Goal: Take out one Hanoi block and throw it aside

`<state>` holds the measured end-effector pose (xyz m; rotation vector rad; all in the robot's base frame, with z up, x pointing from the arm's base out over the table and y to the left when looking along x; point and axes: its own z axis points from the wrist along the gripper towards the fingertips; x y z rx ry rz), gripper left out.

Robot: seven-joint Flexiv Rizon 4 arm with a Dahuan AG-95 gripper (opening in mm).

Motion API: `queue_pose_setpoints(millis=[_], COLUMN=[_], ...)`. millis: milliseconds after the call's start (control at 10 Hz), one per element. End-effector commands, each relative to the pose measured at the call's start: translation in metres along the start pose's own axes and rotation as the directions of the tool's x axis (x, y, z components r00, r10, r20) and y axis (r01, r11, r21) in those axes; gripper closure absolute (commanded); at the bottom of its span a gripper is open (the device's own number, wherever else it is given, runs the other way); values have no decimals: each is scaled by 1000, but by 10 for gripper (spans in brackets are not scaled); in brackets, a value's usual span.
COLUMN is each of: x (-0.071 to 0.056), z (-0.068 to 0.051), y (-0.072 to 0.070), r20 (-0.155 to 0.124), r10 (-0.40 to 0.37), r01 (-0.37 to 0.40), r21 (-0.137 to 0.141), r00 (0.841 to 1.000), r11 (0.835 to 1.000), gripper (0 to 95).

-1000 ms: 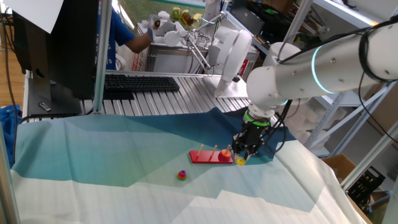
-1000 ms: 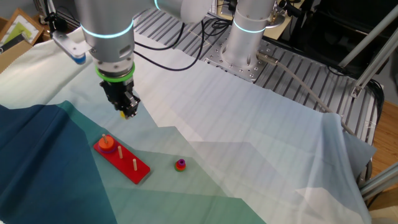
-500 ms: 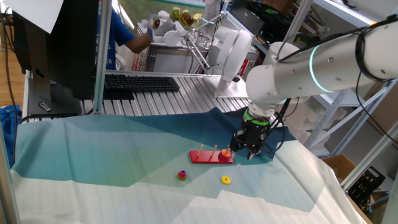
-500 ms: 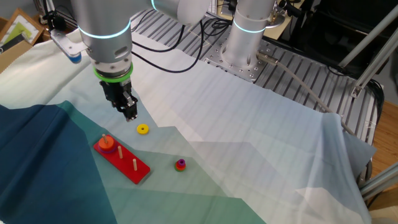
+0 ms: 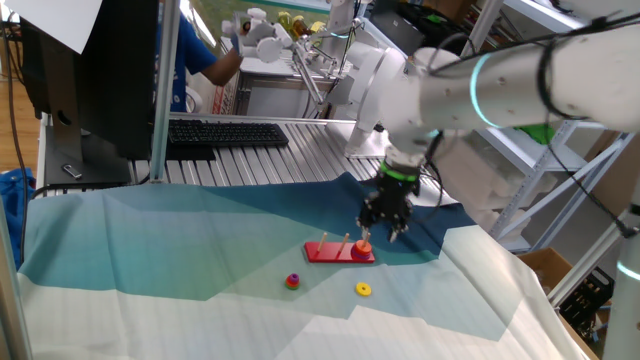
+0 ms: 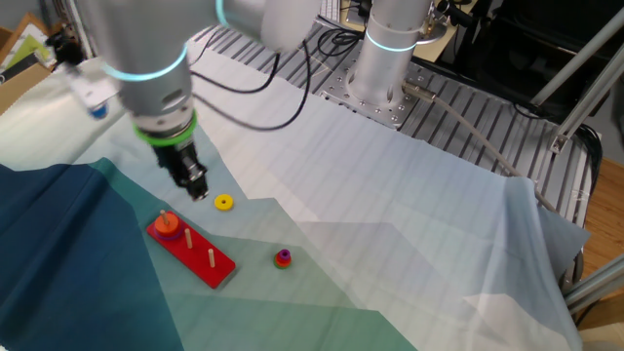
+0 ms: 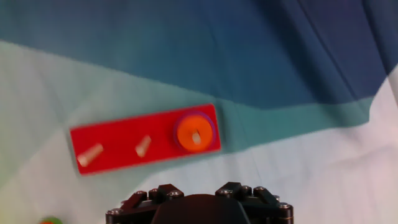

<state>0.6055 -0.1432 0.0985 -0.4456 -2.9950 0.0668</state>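
1. My pincer [image 6: 196, 191]: hangs above the cloth near the loaded end of the peg base, nothing between the fingers. They are parted, about halfway.
2. Red peg base [image 7: 140, 139]: directly under my hand camera, flat on the cloth. Two bare pegs; the third carries an orange ring [image 7: 194, 132] seated over a purple disc.
3. Hanoi block [image 6: 223, 203]: small yellow ring, lying flat on the cloth, off the base, just beside its orange-ring end. Free of my pincer.
4. Small red-magenta piece [image 6: 282, 257]: loose on the cloth near the other end of the base, apart from the yellow ring.
5. Blue-and-white cloth [image 5: 150, 260]: covers the table, creased.
6. Keyboard [image 5: 228, 132]: on the slatted surface beyond the cloth.
7. Status: by my judgement the task is essentially done, one block out and cast aside. Only retreating seems left.
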Motion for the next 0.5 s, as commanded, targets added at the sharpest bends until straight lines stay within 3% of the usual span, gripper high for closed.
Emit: queue_pose_setpoints(millis=[100,400,500], x=[-8,-22,-24], z=[-6,-13,-14], y=[3,7,7], r20=[-15,-61,-63], r10=[33,69,78], r01=[-33,-68,-77], r21=[6,17,18], r00=[999,996,995], r11=[999,998,997], gripper=[380,380,380])
